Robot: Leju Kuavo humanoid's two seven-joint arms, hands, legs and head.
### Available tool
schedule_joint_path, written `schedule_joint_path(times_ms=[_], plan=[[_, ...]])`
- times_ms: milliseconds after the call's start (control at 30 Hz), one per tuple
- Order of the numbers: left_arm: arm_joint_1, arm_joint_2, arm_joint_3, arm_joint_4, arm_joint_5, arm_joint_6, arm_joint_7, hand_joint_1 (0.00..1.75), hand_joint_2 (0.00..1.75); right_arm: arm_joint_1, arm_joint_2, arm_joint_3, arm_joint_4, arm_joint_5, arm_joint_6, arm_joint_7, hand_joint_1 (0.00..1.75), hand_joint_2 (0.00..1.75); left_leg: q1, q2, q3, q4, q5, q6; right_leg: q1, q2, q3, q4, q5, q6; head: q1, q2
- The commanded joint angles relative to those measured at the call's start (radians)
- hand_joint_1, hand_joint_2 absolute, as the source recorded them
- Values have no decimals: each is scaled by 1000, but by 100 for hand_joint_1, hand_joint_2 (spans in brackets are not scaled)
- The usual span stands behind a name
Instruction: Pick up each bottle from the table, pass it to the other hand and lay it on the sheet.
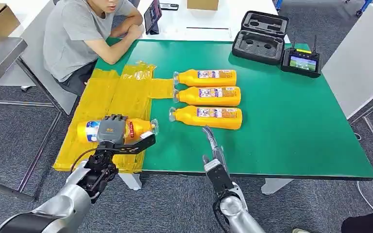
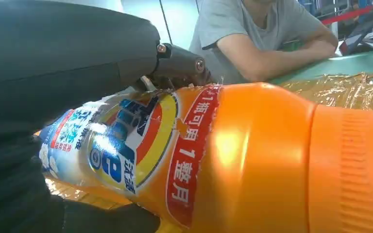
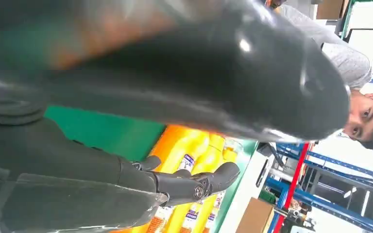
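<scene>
I see one orange bottle [image 1: 119, 129] lying on its side on the crinkled yellow sheet [image 1: 107, 92], held in my left hand [image 1: 112, 130]. Three more bottles [image 1: 208, 95] lie in a row on the green table [image 1: 291, 126].

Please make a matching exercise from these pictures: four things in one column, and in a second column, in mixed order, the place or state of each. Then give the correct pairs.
Things:
1. left hand
2. right hand
3. black case
4. yellow sheet

Places or states:
A. lies open at the table's far side
B. holds an orange bottle over the sheet
C. covers the table's left end
D. holds nothing, fingers apart, near the table's front edge

Pairs: 1-B, 2-D, 3-A, 4-C
</scene>
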Motion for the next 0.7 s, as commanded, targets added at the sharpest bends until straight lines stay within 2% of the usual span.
schedule_joint_path(times_ms=[33, 133, 167, 300, 500, 533, 567, 600, 633, 700], plan=[[-59, 21, -27, 78, -56, -10, 0, 175, 175, -40, 3, -15, 38, -4, 3, -2, 0, 0, 1, 1, 0, 1, -1, -1, 1, 1, 0, 1, 0, -1, 0, 0], [-61, 20, -34, 78, -62, -21, -4, 175, 175, -41, 2, -15, 39, -5, 3, -2, 0, 0, 1, 2, 1, 2, -1, -1, 1, 1, 0, 2, -1, -2, 0, 0], [-65, 21, -44, 79, -70, -45, -12, 175, 175, -44, 1, -13, 41, -6, 1, -2, 0, 175, 1, 1, 0, 1, -1, -1, 1, 1, 0, 1, 0, -1, 0, 0], [-83, 24, -61, 83, -75, -91, -64, 175, 175, -49, 0, -9, 45, -10, 3, -2, 0, 175, 1, 1, 0, 3, -1, -1, 1, 0, 0, 2, -1, -2, 0, 0], [-81, 21, -20, 73, -2, -56, -157, 173, 175, -52, -1, -3, 50, -14, -3, -2, 0, 175, 1, 2, 0, 2, -1, -1, 1, 1, 0, 2, 0, -2, 0, 0], [-81, 19, -16, 73, 4, -56, -160, 161, 175, -52, 0, -2, 51, -14, -4, -2, 0, 175, 0, 1, 0, 1, -1, -1, 1, 1, 0, 1, 0, -1, 0, 0], [-78, 17, -9, 70, 14, -47, -165, 141, 175, -52, 1, -2, 53, -13, -6, -2, 0, 175, 1, 2, 0, 2, -1, -1, 1, 1, 0, 2, -1, -2, 0, 0], [-76, 17, -3, 67, 24, -34, -174, 31, 175, -53, 1, -1, 56, -13, -7, -2, 0, 175, 1, 1, 0, 1, -1, -1, 1, 1, 0, 1, 0, -1, 0, 0], [-77, 16, 1, 71, 33, -41, -186, 3, 175, -54, 1, 0, 59, -11, -13, -2, 0, 175, 1, 2, 0, 2, -1, -1, 1, 1, 0, 1, 0, -2, 0, 0], [-82, 16, -7, 78, 30, -58, -192, 2, 175, -53, -1, 2, 57, -13, -16, -2, 0, 175, 0, 2, 0, 1, -1, -1, 1, 1, 0, 1, 0, -1, 0, 0]])
